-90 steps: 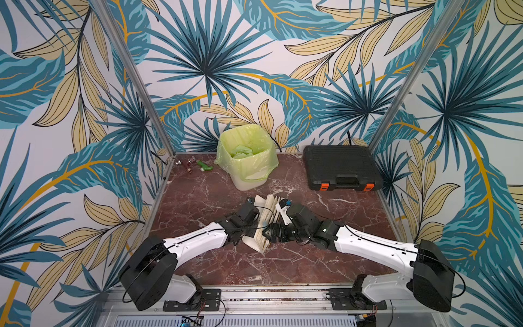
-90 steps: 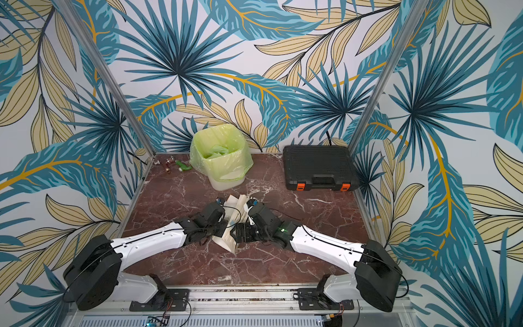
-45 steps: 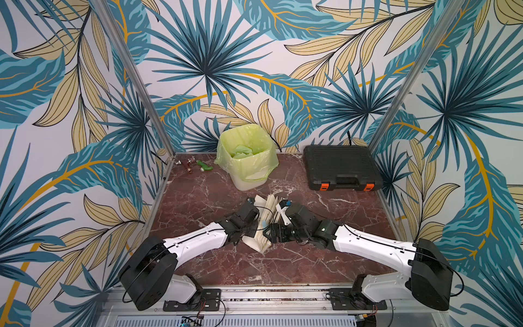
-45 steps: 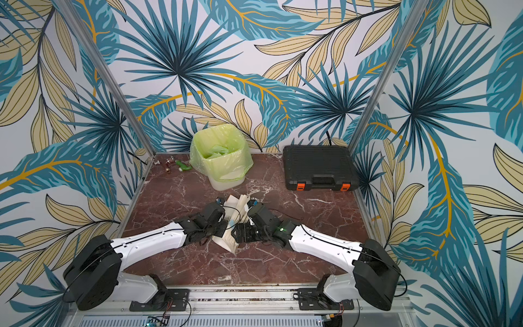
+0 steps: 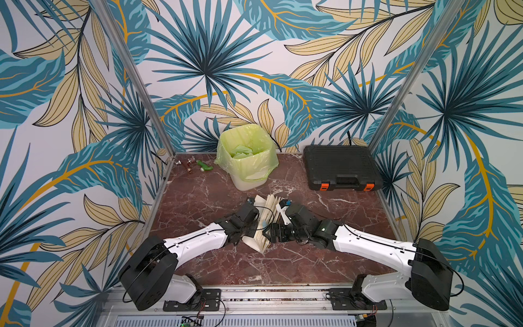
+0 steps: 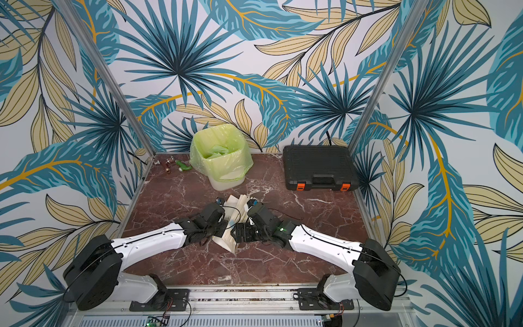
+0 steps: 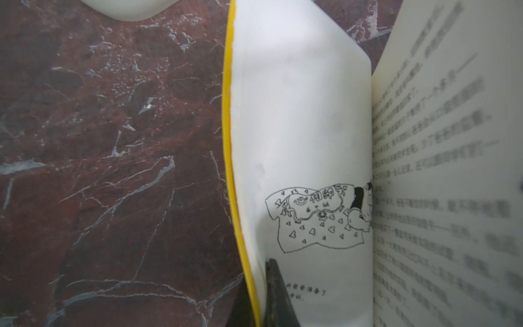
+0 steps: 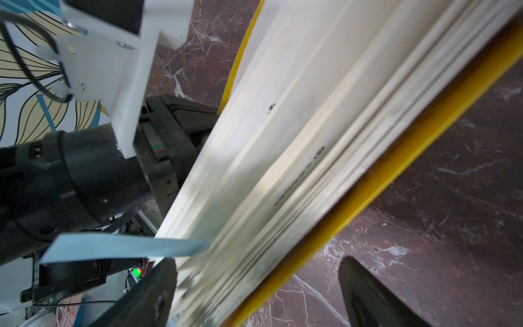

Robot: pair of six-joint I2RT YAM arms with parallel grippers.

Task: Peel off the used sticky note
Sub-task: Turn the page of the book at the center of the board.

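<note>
At table (image 5: 311,263) centre: left gripper (image 7: 259,297) clamps book (image 5: 264,223) cover edge; right gripper (image 8: 254,297) agape beside sticky note (image 8: 124,249).

Both top views look down from high on my own side toward the back wall (image 5: 254,70), sharing the whole table (image 5: 198,198) and the book (image 5: 270,202). My left wrist camera sits close against an open page (image 7: 297,127). My right wrist camera closely faces the page edges (image 8: 297,141), with my left arm (image 8: 70,175) behind them.
</note>
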